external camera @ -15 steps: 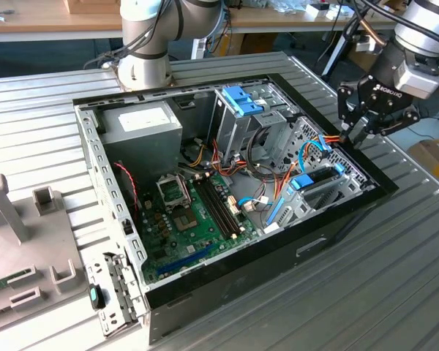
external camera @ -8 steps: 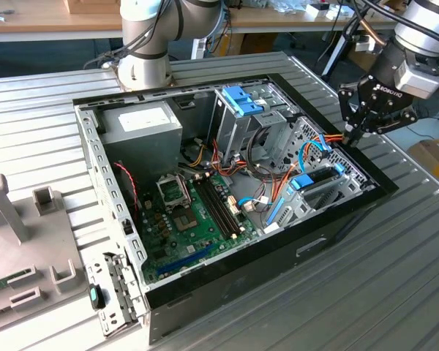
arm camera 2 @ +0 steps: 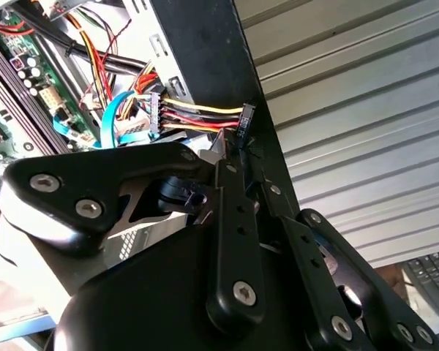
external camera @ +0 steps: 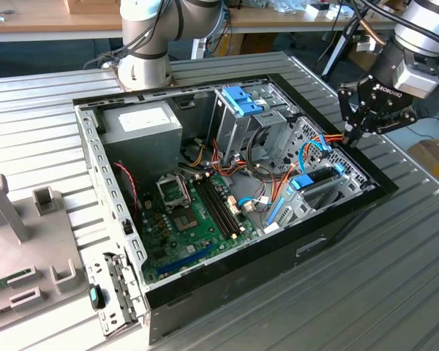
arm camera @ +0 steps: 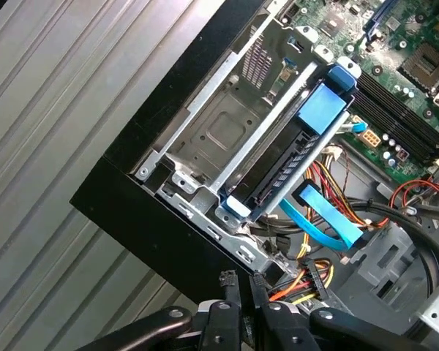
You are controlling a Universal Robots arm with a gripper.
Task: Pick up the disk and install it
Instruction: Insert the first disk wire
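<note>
Gripper (external camera: 355, 134) above black case (external camera: 278, 257), ribbed tabletop (external camera: 366, 296)

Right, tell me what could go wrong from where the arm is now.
1. The gripper is right at the coloured power wires and their black connector; a careless move could snag or strain them.
2. It is close beside the black case wall, so a sideways move might strike it.
3. The blue cable loops next to the disk in its bay; dragged wires might tug it.
</note>
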